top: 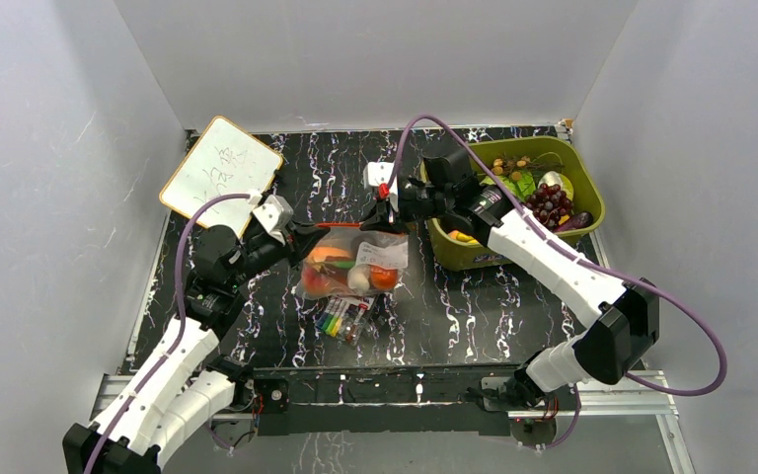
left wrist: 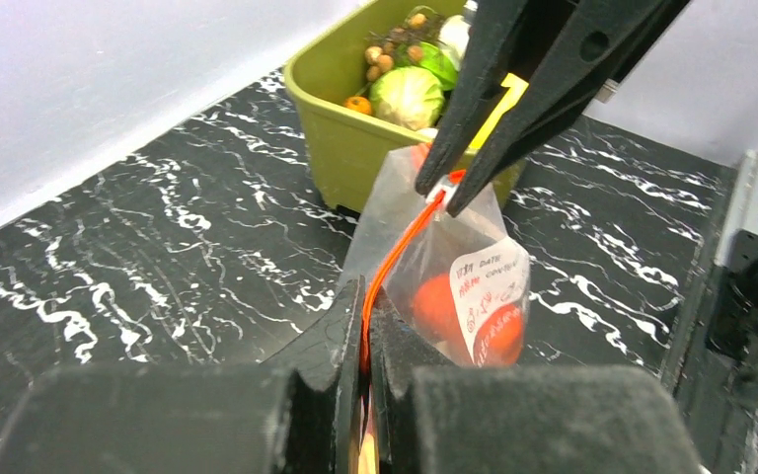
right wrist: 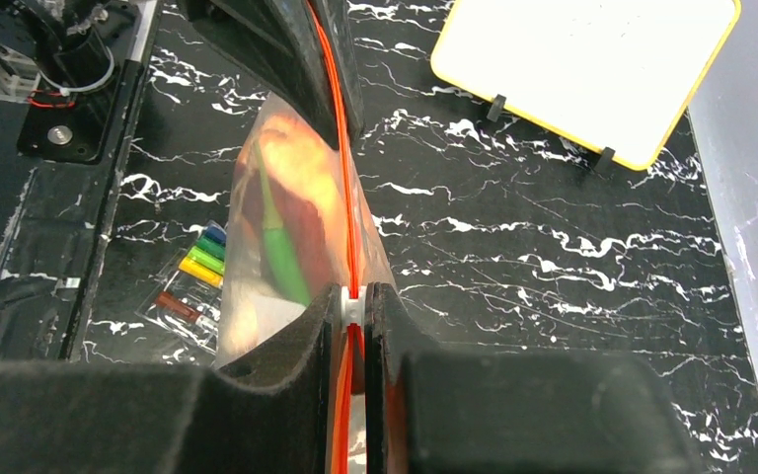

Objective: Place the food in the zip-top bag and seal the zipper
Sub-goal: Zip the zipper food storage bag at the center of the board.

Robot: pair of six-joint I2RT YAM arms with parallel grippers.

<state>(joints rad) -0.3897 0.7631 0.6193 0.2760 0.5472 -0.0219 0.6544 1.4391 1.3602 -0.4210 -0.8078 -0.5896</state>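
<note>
White walls close in a black, white-veined desk [top: 454, 306], and near its middle sits the zip-top bag [top: 355, 262], slung between the two arms by its mouth. The food [top: 331, 269] shows through the clear plastic as orange, red and pale lumps. The bag's lower part hangs in the air above the desk, just behind a pack of markers [top: 341, 316].

The step in hand looks to be the sealing. The zipper [left wrist: 395, 252] runs as a thin red-orange line from one set of jaws to the other. The left jaws are clenched on its near-left end. The right jaws are clenched partway along the strip, where a small white piece [right wrist: 350, 306], seemingly the slider, sits between them.

To do this well, the left side should act only as an anchor while the slider travels straight along the strip. The strip needs to stay taut and level, since slack or a twist would probably make the slider jam or skip. How much of the mouth is already closed cannot be told.

The left arm [top: 188, 336] rises from its base, bends at the elbow and aims its wrist rightward. The right arm [top: 553, 262] stretches left past the front corner of the olive-green bin [top: 464, 255], so the two sets of jaws face each other. A whiteboard [top: 219, 168] stands at the back left.
</note>
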